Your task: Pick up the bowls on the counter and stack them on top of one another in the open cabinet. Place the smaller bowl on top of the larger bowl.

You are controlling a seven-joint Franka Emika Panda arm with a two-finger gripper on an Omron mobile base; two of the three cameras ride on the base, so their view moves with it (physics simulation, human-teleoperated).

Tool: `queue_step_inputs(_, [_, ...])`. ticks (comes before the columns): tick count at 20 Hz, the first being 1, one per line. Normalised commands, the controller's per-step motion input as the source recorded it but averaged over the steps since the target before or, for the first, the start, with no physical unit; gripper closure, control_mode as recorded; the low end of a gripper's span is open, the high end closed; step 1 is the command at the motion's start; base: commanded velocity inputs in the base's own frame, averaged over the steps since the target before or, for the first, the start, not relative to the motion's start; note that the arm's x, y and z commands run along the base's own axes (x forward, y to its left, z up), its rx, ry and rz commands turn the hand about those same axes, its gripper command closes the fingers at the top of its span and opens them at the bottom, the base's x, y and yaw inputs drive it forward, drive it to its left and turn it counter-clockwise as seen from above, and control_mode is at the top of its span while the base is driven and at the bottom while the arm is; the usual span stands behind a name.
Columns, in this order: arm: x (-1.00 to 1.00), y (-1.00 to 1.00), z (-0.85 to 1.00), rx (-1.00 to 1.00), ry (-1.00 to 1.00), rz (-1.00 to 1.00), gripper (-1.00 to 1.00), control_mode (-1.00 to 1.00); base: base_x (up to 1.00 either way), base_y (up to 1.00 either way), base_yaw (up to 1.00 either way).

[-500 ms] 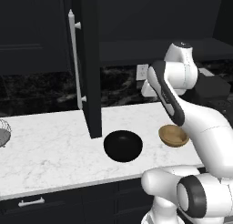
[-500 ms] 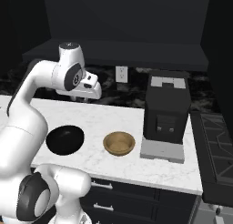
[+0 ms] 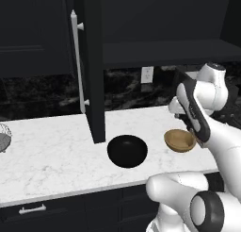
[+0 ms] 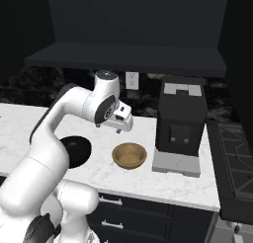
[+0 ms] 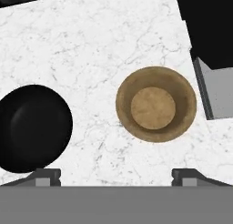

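Currently you have the gripper (image 4: 124,127) hanging above the counter (image 3: 52,155) with its fingers spread wide and nothing between them. In the hand view the two dark fingertips (image 5: 45,175) stand far apart at the bottom, well clear of either bowl.

Locate the smaller bowl (image 5: 156,104), tan wood, upright on the marble almost directly below the hand. In the right base view it (image 4: 129,155) sits just beneath the gripper, between the larger bowl (image 4: 76,150) and the base of a black coffee machine (image 4: 181,121). The wooden bowl is near the machine's grey tray but does not touch it.

Note the larger bowl (image 3: 127,151), glossy black, also upright on the counter, to the left of the wooden one in all three views. The two bowls stand apart, with bare marble between them.

Observe the open cabinet (image 3: 164,52) above the counter. Its door (image 3: 92,66) swings out toward you, with the long white bar handle (image 3: 79,61) on its face; the door's lower corner hangs just behind the black bowl in the left base view. A grey wire basket (image 3: 4,136) sits at the far left edge of the counter.
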Motion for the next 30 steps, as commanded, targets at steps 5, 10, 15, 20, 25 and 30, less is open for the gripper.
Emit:
queue_step_inputs(5, [0.39,-0.22,-0.98,-0.16,0.23,0.0,-1.0,-1.0,0.0,0.0,0.0])
queue_step_inputs(10, [0.78,0.16,-0.65,-0.12,0.15,0.01,-1.0,-1.0,0.0,0.0,0.0])
queue_step_inputs(15, [0.48,0.1,-0.48,-0.08,0.06,0.03,-1.0,-1.0,0.0,0.0,0.0])
queue_step_inputs(20, [0.04,0.0,-0.49,-0.06,0.04,0.0,-1.0,-1.0,0.0,0.0,0.0])
queue_step_inputs(25, [0.01,0.0,-0.48,-0.05,0.0,0.0,-1.0,-1.0,0.0,0.0,0.0])
queue_step_inputs(30, [0.0,0.0,-0.48,-0.04,0.0,0.0,-1.0,-1.0,0.0,0.0,0.0])
